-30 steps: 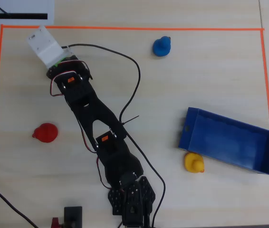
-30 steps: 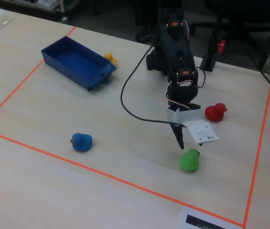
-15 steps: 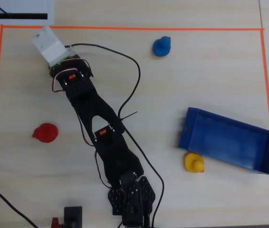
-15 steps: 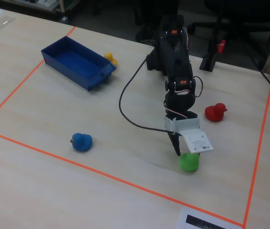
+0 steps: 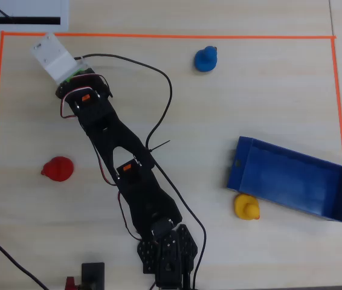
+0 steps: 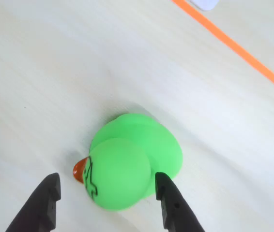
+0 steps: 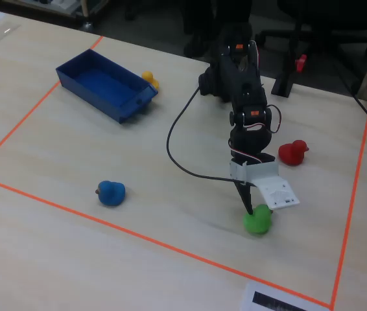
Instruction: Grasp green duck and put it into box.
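No readable text anywhere (the green duck's (image 6: 127,162) marking isn't lettering).

1. Your pale wooden table (image 7: 54,149), marked with an orange tape border (image 7: 157,243), carries the box (image 7: 106,84).
2. On it sit the green duck (image 7: 257,222), blue duck (image 7: 111,192), red duck (image 7: 292,152) and yellow duck (image 7: 148,78), the last just beside the box.

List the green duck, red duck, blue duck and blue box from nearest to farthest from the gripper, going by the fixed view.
1. Green duck: right at the gripper, between its open fingers in the wrist view.
2. Red duck: up and to the right.
3. Blue duck: far to the left.
4. Blue box: farthest, upper left.
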### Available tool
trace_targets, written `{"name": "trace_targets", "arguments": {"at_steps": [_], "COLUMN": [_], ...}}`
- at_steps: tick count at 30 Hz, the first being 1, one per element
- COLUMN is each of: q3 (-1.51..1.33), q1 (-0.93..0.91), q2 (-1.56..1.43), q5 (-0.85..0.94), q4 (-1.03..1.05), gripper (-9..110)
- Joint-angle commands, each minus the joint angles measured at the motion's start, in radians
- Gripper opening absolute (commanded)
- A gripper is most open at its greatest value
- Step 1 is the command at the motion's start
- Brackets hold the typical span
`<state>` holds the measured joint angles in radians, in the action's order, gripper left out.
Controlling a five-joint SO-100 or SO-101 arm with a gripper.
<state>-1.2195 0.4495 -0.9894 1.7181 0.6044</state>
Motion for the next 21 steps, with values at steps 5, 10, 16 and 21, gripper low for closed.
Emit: {"name": "trace_targets", "arguments": {"at_steps": [5,10,16,21], "q3": [0.100,0.126,0.126,0.124], "q1": [0.005,-0.003,-0.009,-0.012], "q2": [0.021,0.046,0.046,0.035], "q5": [-0.015,-0.003,0.032,0.032], "q4": [-0.023,-0.023,-0.014,-0.015], "gripper": [26,24,0,0]}}
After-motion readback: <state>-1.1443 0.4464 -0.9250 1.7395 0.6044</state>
